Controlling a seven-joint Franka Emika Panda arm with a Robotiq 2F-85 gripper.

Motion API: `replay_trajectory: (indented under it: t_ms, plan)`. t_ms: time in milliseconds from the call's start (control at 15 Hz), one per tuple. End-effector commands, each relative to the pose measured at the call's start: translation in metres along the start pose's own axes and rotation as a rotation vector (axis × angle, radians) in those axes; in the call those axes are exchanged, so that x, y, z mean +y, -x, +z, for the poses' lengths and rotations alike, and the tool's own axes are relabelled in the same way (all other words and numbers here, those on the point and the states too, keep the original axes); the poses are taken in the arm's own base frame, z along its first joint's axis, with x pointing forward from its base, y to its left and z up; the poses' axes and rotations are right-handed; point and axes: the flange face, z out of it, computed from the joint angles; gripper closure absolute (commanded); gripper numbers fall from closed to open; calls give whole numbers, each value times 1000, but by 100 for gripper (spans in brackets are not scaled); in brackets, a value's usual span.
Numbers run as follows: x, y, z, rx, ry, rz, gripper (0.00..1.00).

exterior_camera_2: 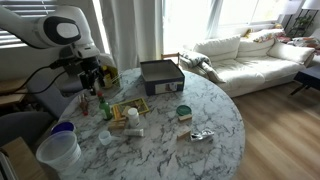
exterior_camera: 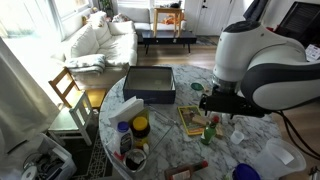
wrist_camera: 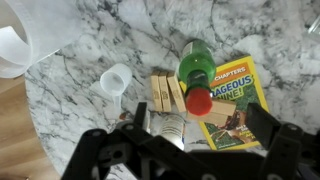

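Note:
My gripper (wrist_camera: 200,125) is open and empty, its two black fingers spread wide. It hovers above a green bottle with a red cap (wrist_camera: 197,78) that stands upright on the round marble table (wrist_camera: 150,30). The bottle sits between the fingers in the wrist view, but below them. Beside it lie several wooden blocks (wrist_camera: 164,94) and a yellow book (wrist_camera: 238,95). A small white tube (wrist_camera: 170,132) lies under the left finger. In both exterior views the gripper (exterior_camera: 216,102) (exterior_camera_2: 88,76) hangs over the bottle (exterior_camera: 211,127) (exterior_camera_2: 103,105) near the table's edge.
A black box (exterior_camera: 150,83) (exterior_camera_2: 160,72) sits at the table's back edge. A yellow-lidded jar (exterior_camera: 140,127), a white bottle (exterior_camera: 123,135), a green-lidded jar (exterior_camera_2: 183,112), a clear plastic tub (exterior_camera_2: 58,150) and a white cup (wrist_camera: 116,78) are also there. A chair (exterior_camera: 68,88) and sofa (exterior_camera_2: 250,55) stand nearby.

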Motion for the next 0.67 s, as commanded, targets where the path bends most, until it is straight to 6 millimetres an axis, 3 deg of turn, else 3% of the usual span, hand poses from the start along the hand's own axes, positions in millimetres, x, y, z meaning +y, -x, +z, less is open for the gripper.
replay_trajectory:
  t_ms: [0, 133, 200, 467, 533, 600]
  plan:
    - [0, -5, 11, -95, 9, -35, 0]
    - [-1, -6, 16, -126, 5, -33, 17]
    - [-1, -6, 18, -134, 4, -30, 34]
    - [-2, -12, 23, -104, 12, 1, 66]
    - [-2, -13, 23, -95, 10, 5, 68]
    - [-4, -14, 22, -93, 6, 7, 32]
